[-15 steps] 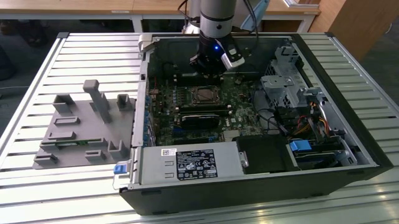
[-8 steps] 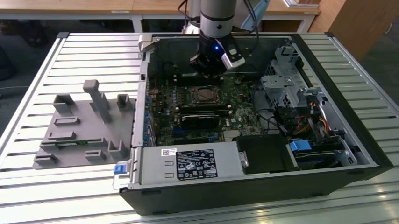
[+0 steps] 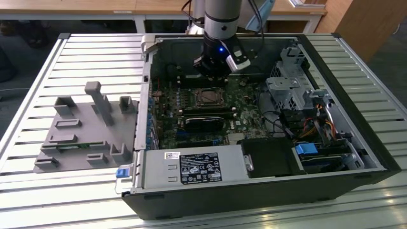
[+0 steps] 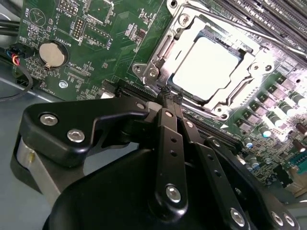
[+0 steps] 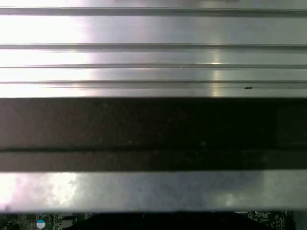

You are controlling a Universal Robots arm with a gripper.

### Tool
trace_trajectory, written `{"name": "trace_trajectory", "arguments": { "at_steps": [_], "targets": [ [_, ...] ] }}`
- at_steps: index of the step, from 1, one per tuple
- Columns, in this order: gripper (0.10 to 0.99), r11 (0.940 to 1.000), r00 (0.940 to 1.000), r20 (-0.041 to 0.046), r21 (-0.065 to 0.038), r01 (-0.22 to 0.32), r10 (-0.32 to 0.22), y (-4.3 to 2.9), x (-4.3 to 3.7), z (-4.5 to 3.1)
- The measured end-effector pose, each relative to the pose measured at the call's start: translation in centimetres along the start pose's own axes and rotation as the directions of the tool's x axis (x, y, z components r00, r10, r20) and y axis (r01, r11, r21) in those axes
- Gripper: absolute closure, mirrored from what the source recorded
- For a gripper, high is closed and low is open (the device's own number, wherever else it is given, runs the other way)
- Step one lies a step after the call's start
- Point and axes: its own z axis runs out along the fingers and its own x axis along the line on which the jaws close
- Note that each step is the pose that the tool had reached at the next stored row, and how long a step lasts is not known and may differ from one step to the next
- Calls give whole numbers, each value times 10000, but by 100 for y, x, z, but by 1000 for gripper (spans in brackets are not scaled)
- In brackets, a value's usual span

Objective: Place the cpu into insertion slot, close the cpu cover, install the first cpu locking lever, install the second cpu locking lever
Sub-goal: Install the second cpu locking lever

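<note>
Second wrist view: chip seated, frame down

The cpu point(image 4: 205, 67) lies flat in the insertion slot point(image 4: 242, 57), with the cpu cover point(image 4: 165, 48) lowered around it, likely to hold it. Just beside the slot, the end effector point(image 4: 170, 99) hovers, fingers pressed together, gripping nothing, above the green board point(image 4: 96, 43).

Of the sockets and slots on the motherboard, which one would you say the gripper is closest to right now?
The square insertion slot with the silvery cpu cover and the pale cpu inside; the gripper sits at its edge, unlike the long narrow memory slots beyond.
</note>
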Motion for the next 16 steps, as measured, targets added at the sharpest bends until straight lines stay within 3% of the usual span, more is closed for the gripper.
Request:
{"name": "trace_trajectory", "arguments": {
  "at_steps": [16],
  "targets": [
    [980,10000,10000,-1,2,0,0,-43,-1,-17]
  ]
}}
